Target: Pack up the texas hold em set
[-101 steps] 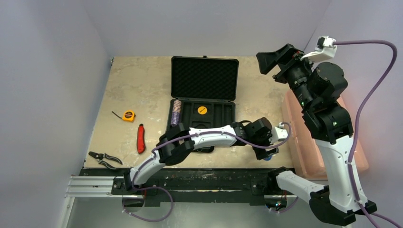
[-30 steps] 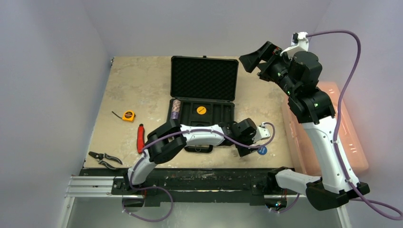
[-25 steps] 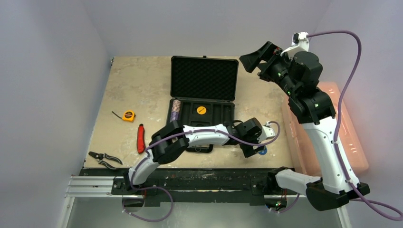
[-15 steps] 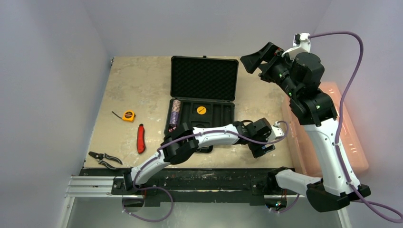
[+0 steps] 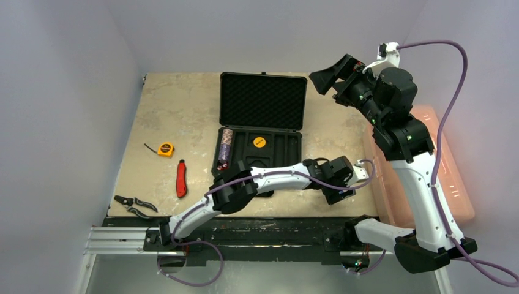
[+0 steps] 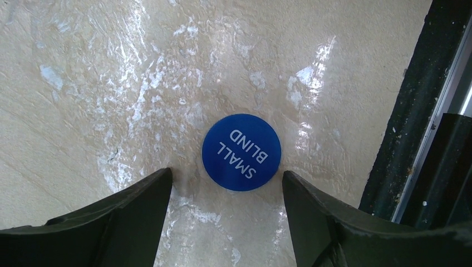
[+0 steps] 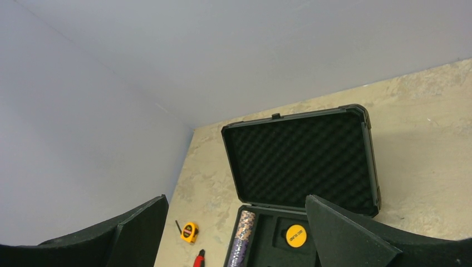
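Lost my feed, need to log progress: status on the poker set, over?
Left end effector open, straddling blue disc flat on table, not gripped. Right end effector open, empty, raised. Case open; chip stack, yellow disc inside. Nothing blocking disc.

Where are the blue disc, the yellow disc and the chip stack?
blue disc [image 6: 241, 152], left wrist view, centre of its printed face
yellow disc [image 5: 260, 142], top view, middle of its face
chip stack [image 5: 227, 146], top view, midway along its side

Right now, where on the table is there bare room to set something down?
Bare: the back-left stretch between wall and case, and the strip between case and pink bin. Crowded: front-left, with tape measure, knife, pliers; front-right, the left gripper straddles the blue disc.
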### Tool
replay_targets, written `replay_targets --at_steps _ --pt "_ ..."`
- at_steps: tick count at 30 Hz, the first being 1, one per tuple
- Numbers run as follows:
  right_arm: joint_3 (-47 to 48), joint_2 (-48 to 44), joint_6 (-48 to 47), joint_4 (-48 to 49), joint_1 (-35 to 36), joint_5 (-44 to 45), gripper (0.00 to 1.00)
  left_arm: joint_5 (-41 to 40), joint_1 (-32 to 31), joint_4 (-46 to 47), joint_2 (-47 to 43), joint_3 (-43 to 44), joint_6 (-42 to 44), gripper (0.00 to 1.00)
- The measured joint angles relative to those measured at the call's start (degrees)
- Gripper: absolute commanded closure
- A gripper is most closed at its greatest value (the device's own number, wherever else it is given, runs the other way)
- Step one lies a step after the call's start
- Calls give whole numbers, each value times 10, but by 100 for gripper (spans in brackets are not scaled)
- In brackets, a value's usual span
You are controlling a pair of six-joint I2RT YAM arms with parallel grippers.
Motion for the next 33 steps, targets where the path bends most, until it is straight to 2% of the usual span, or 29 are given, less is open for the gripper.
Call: replay_targets --at_steps 15,27,33 --pt "0 0 0 0 0 0 1 -20 -22 1 11 15 15 30" --pt "0 -1 0 -1 0 0 1 -19 -26 -2 26 38 30 40" --pt "0 -1 0 -1 0 0 1 -28 -30 -1 26 38 33 51"
